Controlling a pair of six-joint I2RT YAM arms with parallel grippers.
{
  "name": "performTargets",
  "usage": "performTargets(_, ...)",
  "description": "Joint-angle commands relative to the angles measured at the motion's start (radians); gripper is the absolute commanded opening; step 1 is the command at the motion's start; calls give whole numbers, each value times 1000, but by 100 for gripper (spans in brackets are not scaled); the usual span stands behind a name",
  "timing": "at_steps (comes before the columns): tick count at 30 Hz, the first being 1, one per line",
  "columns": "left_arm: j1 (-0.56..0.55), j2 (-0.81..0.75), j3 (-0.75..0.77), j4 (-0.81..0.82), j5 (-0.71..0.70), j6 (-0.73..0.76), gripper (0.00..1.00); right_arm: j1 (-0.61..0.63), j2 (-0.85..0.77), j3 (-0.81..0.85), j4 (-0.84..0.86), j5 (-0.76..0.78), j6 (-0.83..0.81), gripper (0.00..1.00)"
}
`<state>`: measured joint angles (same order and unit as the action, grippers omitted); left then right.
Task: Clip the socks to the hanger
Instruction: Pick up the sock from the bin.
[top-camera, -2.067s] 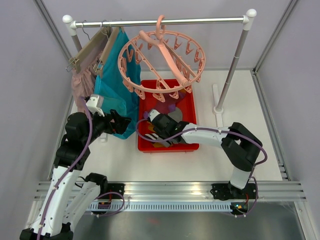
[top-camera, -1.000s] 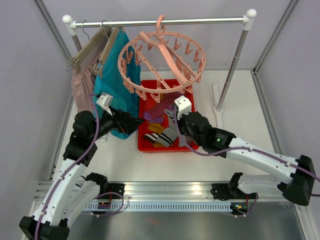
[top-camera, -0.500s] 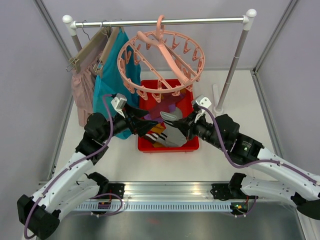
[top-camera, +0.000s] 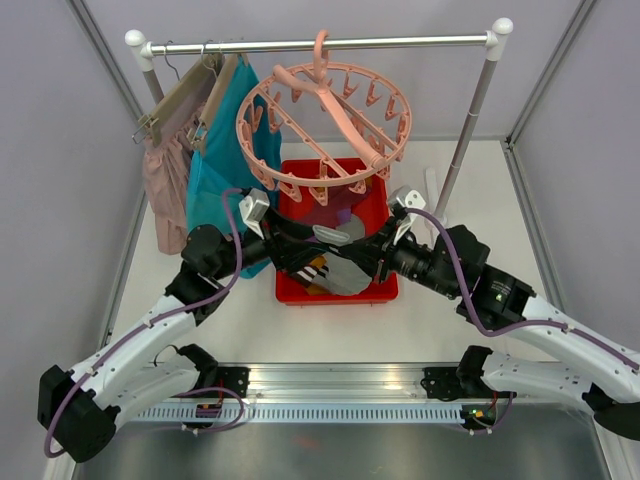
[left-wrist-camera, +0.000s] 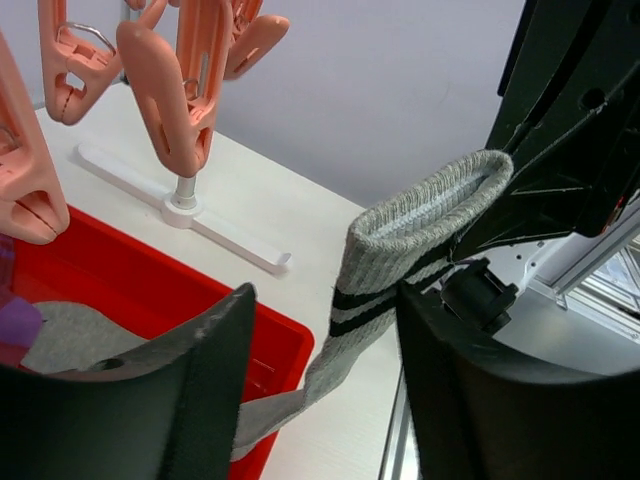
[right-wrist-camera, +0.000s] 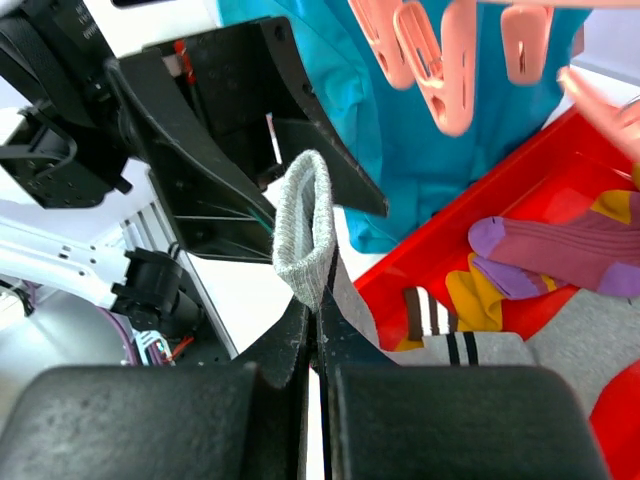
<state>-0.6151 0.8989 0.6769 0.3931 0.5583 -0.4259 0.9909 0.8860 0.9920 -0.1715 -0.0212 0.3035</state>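
Grey sock (right-wrist-camera: 305, 230) in right pincer (right-wrist-camera: 318, 312), left pincer (left-wrist-camera: 325, 295) (parted) astride it

Left arm (top-camera: 150, 325) and right arm (top-camera: 560, 335) angled inward, left fingers (left-wrist-camera: 200, 390) apart, right fingers (right-wrist-camera: 275, 345) pinched together

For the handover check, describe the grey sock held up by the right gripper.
The grey sock is ribbed knit, soft, with two black stripes below its cuff. The right gripper pinches it just under the open cuff, which stands up; the rest trails down into the red tray. The left gripper flanks it with open fingers, not gripping.
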Motion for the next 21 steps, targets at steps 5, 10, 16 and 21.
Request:
performTargets(5, -26, 9, 47, 110, 66, -13, 53, 2, 17, 54, 61, -10, 28, 0)
performTargets(10, -43, 15, 55, 112, 98, -14, 48, 2, 25, 57, 69, 1, 29, 0)
performTargets(16, -58, 17, 56, 101, 111, -4, 29, 2, 27, 62, 64, 15, 26, 0)
performTargets(21, -64, 6, 58, 73, 83, 12, 3, 2, 28, 59, 53, 44, 19, 3)
